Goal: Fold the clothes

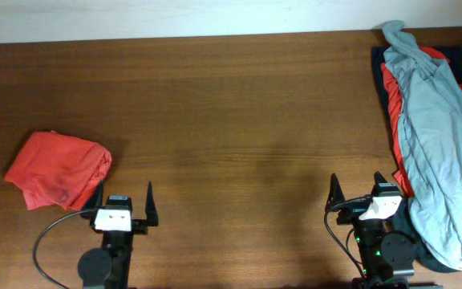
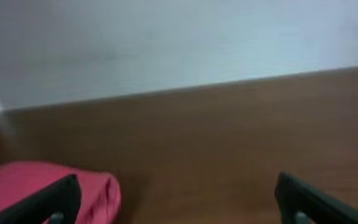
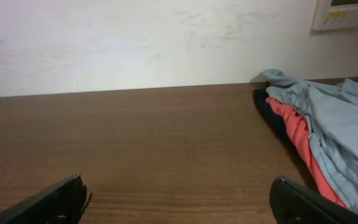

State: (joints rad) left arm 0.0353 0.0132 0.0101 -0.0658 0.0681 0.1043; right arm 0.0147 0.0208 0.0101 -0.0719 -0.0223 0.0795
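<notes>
A crumpled orange-red garment (image 1: pixel 56 168) lies at the left of the table, just left of and beyond my left gripper (image 1: pixel 123 194), which is open and empty; it also shows in the left wrist view (image 2: pixel 95 190) behind the left finger. A pile of clothes lies along the right edge: a light grey-blue piece (image 1: pixel 438 136) on top, a red piece (image 1: pixel 393 96) and a navy piece (image 1: pixel 380 80) under it. My right gripper (image 1: pixel 358 191) is open and empty beside the pile's near end. The pile shows at the right of the right wrist view (image 3: pixel 328 124).
The brown wooden table (image 1: pixel 239 120) runs to a white wall (image 3: pixel 135 43) at the back. A black cable (image 1: pixel 50 233) loops from the left arm's base. A wall panel (image 3: pixel 344 14) hangs at the upper right.
</notes>
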